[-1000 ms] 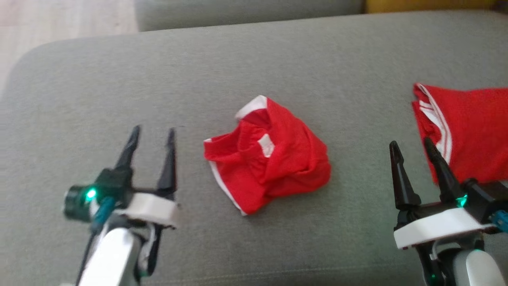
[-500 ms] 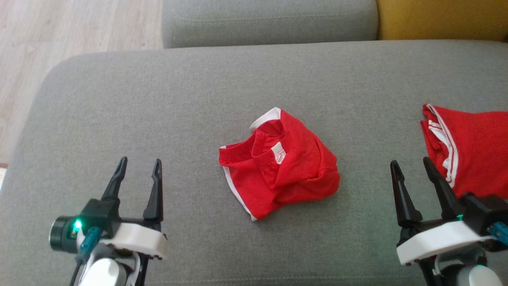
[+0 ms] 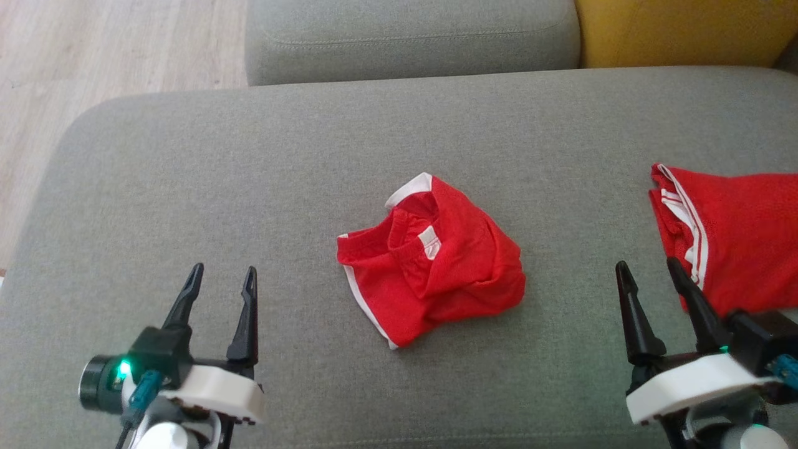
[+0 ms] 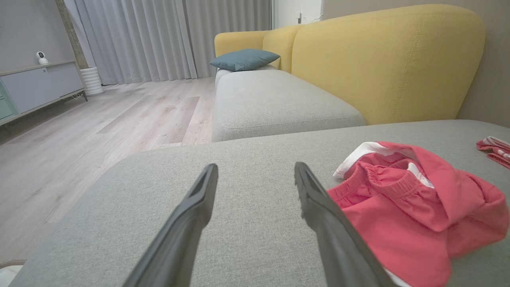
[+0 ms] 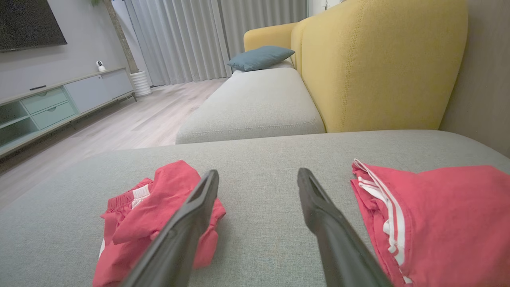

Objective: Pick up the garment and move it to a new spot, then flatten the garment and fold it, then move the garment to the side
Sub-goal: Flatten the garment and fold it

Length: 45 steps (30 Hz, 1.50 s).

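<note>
- Left hand (image 3: 224, 269): fingers spread wide with nothing between them. It is poised over the near left part of the grey cushion (image 3: 249, 174), fingers pointing away from the robot.
- Right hand (image 3: 646, 263): fingers equally wide apart and holding nothing, at the near right of the same cushion.
- Garment (image 3: 436, 274): red shorts with white trim, crumpled in a heap near the middle of the cushion. It lies between the two hands and neither touches it. The elastic waistband is turned up and a white label shows inside.
- Left wrist view: the garment lies on the right, close beside one finger. Contact cannot be judged from this angle.
- Right wrist view: the garment lies to the left, partly hidden behind one finger.
- Second red garment (image 3: 735, 243): white side stripes, lying flatter at the right end of the cushion, just beyond the right hand and well apart from the crumpled one.
- Surroundings: a further grey seat (image 3: 405, 31) lies behind the cushion, with a yellow backrest (image 3: 673, 31) on the right.
- A blue pillow (image 4: 243, 59) lies at the far end of that seat.
- Wooden floor (image 3: 93, 50) on the left, grey curtains (image 4: 159, 40) and a low cabinet (image 4: 36, 83) farther off.
</note>
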Motion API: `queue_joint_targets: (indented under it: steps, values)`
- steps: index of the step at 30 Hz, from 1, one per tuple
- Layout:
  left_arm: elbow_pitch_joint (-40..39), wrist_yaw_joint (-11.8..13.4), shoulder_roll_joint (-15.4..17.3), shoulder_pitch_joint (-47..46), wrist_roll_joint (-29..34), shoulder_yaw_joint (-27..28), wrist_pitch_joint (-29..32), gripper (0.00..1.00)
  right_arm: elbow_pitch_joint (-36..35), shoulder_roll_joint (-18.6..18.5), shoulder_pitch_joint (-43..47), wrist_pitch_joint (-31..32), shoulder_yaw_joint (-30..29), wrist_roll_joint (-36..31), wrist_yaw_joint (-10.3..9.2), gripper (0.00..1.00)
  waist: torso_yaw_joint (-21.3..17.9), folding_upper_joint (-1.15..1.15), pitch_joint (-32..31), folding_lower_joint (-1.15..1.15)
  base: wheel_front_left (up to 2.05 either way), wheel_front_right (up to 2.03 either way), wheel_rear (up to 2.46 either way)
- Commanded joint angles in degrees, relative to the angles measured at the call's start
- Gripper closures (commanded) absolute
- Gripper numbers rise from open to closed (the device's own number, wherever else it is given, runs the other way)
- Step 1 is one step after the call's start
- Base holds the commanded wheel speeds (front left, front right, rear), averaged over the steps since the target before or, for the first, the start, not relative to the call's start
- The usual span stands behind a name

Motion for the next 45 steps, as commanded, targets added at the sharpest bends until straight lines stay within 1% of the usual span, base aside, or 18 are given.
queue_joint_targets:
  steps: [1, 9, 13, 15, 17, 21, 27, 28, 29, 30, 32, 35, 36, 37, 38, 41, 43, 45]
  values:
    - [-2.2, 0.4, 1.5, -2.3, -0.1, 2.1, 0.0, 0.00, -2.5, -0.3, -1.4, 0.1, 1.2, 0.4, -0.04, 0.00, 0.0, 0.00, 0.1, 0.00, 0.00, 0.00, 0.00]
    - [-2.3, 0.7, 1.8, -2.8, -0.1, 1.9, 0.1, 0.00, -2.7, -0.3, -1.6, 0.0, 1.3, 0.7, -0.04, 0.00, 0.0, 0.00, 0.6, 0.00, 0.00, 0.00, 0.00]
    - [-2.6, -0.5, 2.0, -5.2, 0.8, 0.4, 0.4, 0.00, -3.0, -0.3, -2.0, 0.0, 1.2, 0.8, -0.04, 0.00, 0.0, 0.00, 1.6, 0.00, 0.00, 0.00, 0.00]
    - [-2.7, -1.7, 1.6, -7.2, 1.1, -1.2, 1.5, 0.00, -3.0, -0.3, -2.3, 0.0, 1.3, 0.9, -0.04, 0.00, -0.1, 0.00, 2.3, 0.00, 0.00, 0.00, 0.00]
    - [-2.5, -3.4, 0.9, -9.7, 1.2, -3.0, 3.0, 0.00, -2.9, -0.3, -2.8, 0.0, 1.6, 1.0, -0.04, 0.00, -0.5, 0.00, 3.1, 0.00, 0.00, 0.00, 0.00]
    - [0.1, -7.5, -1.5, -15.1, -0.9, -6.6, 10.2, 0.00, -2.6, -0.3, -3.8, -0.2, 2.0, 1.3, -0.04, 0.00, -1.7, 0.00, 4.9, 0.00, 0.00, 0.00, 0.00]
    - [5.6, -11.9, -5.1, -22.6, -3.5, -10.4, 19.1, 0.00, -1.5, -0.3, -5.1, -0.9, 2.7, 2.3, -0.04, 0.00, -4.8, 0.00, 7.2, 0.00, 0.00, 0.00, 0.00]
    - [6.5, -12.5, -5.4, -23.8, -3.7, -10.8, 19.9, 0.00, -1.3, -0.3, -5.3, -1.1, 2.8, 2.5, -0.04, 0.00, -5.3, 0.00, 7.6, 0.00, 0.00, 0.00, 0.00]
    - [6.5, -12.5, -5.4, -23.8, -3.7, -10.8, 19.9, 0.00, -1.3, -0.3, -5.3, -1.1, 2.8, 2.5, -0.04, 0.00, -5.3, 0.00, 7.6, 0.00, 0.00, 0.00, 0.00]
    - [9.0, -13.3, -6.0, -25.6, -4.2, -11.4, 22.1, 0.00, -0.8, -0.3, -5.5, -1.5, 2.9, 2.9, -0.04, 0.00, -6.3, 0.00, 8.3, 0.00, 0.00, 0.00, 0.00]
    - [11.4, -14.1, -6.4, -27.3, -4.7, -11.8, 23.3, 0.00, -0.2, -0.3, -5.8, -1.9, 3.1, 3.4, -0.04, 0.00, -7.2, 0.00, 8.8, 0.00, 0.00, 0.00, 0.00]
    - [15.4, -14.6, -6.4, -29.0, -5.2, -12.2, 26.2, 0.00, 0.7, -0.3, -6.2, -2.5, 3.3, 4.1, -0.04, 0.00, -8.4, 0.00, 9.4, 0.00, 0.00, 0.00, 0.00]
    - [16.5, -14.7, -6.4, -29.4, -5.4, -12.4, 27.3, 0.24, 1.0, -0.3, -6.3, -2.7, 3.4, 4.3, -0.04, 0.00, -8.8, 0.00, 9.5, 0.00, 0.00, 0.00, 0.00]
    - [17.4, -14.9, -6.4, -29.8, -5.8, -12.4, 28.2, 0.68, 1.2, -0.3, -6.3, -2.9, 3.4, 4.6, -0.04, 0.00, -9.0, 0.00, 9.5, 0.00, 0.00, 0.00, 0.00]
    - [18.2, -15.2, -6.4, -30.1, -6.2, -12.5, 29.0, 1.00, 1.5, -0.3, -6.4, -3.0, 3.3, 4.8, -0.04, 0.00, -9.2, 0.00, 9.6, 0.00, 0.00, 0.00, 0.00]
    - [18.8, -15.4, -5.7, -30.9, -6.1, -12.6, 29.2, 1.00, 2.0, -0.3, -6.5, -3.4, 3.1, 5.2, -0.04, 0.00, -9.6, 0.00, 9.5, 0.00, 0.00, 0.00, 0.00]
    - [18.0, -14.8, -5.1, -31.3, -5.3, -12.6, 28.4, 1.00, 2.4, -0.3, -6.5, -3.6, 2.9, 5.6, -0.04, 0.00, -9.6, 0.00, 9.3, 0.00, 0.00, 0.00, 0.00]
    - [16.4, -13.7, -4.3, -31.5, -3.7, -12.9, 27.5, 1.00, 2.7, -0.3, -6.3, -3.8, 2.5, 5.9, -0.04, 0.00, -9.2, 0.00, 9.0, 0.00, 0.00, 0.00, 0.00]
